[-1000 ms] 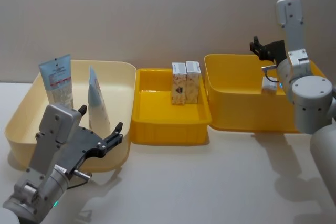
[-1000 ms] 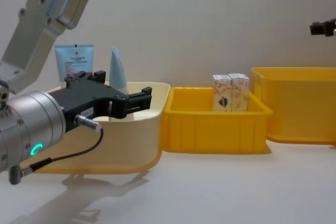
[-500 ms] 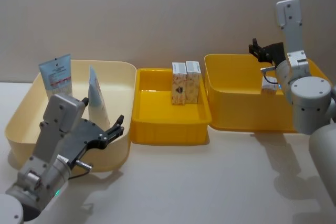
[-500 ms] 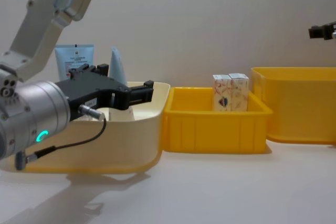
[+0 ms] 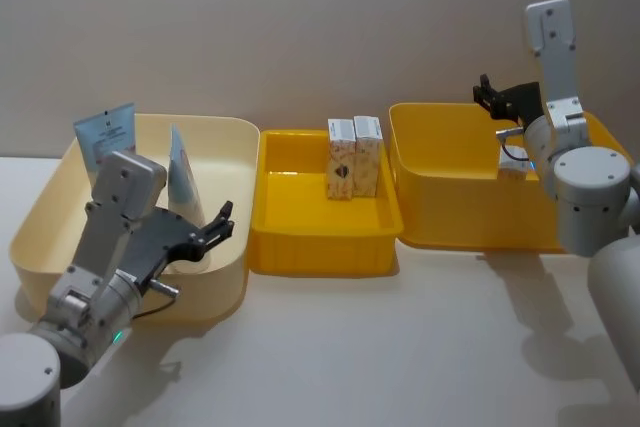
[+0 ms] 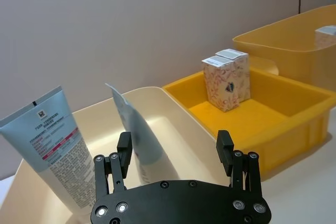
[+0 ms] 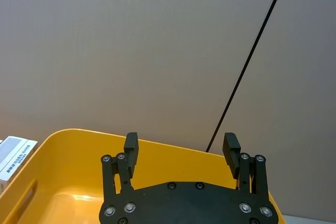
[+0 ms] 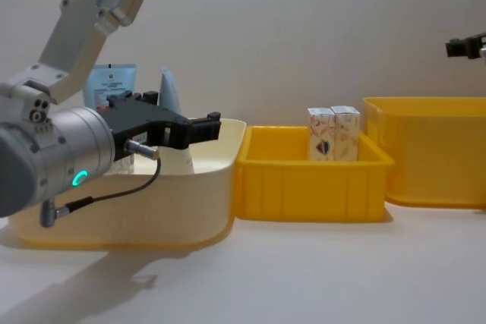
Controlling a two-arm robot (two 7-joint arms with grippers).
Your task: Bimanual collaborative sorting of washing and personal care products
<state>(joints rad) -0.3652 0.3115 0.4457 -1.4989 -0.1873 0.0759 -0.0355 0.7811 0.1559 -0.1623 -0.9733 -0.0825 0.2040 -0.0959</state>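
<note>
L gripper: jaws wide apart, empty, low over cream bin, aimed toward edge-on blue tube. Beside it, same bin, text-label tube stands tilted. Paired cartons upright, touching, in middle yellow bin. Single carton in right yellow bin. R gripper: jaws apart, empty, raised above that bin's rear.

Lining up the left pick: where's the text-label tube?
Head view, left side: text-label tube stands in the cream bin's back-left corner, beside the other tube.
</note>
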